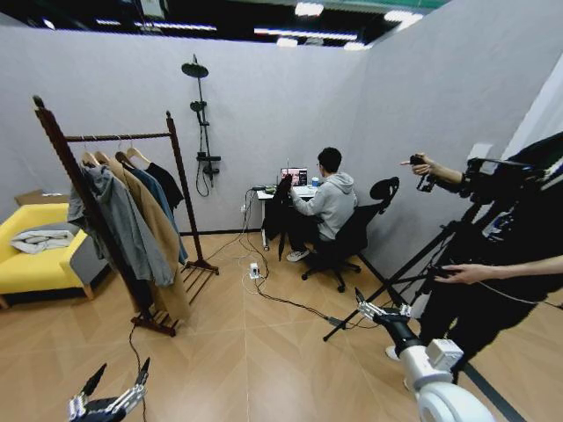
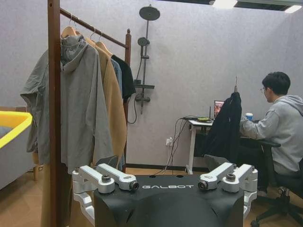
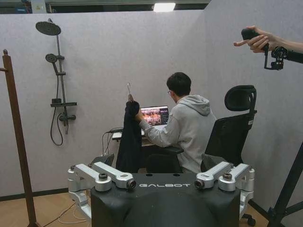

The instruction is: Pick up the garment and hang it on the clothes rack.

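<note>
The garment (image 1: 279,214), a long black jacket on a hanger with a metal hook, hangs upright at the far desk beside a seated person, whose hand is at its shoulder (image 3: 129,137). It also shows in the left wrist view (image 2: 224,128). The clothes rack (image 1: 119,137) stands at the left, a dark wooden frame carrying a grey coat, a tan coat and darker clothes; its post (image 2: 53,94) is close in the left wrist view, and a post (image 3: 16,132) shows in the right wrist view. My left gripper (image 1: 123,367) and right gripper (image 1: 366,305) are low, open and empty, far from the garment.
A yellow sofa (image 1: 26,264) sits behind the rack. Cables and a power strip (image 1: 254,271) trail across the wood floor. A shower fixture (image 1: 202,132) hangs on the back wall. An office chair (image 1: 356,233) stands near a tripod (image 1: 396,281) and a standing person with a camera at the right.
</note>
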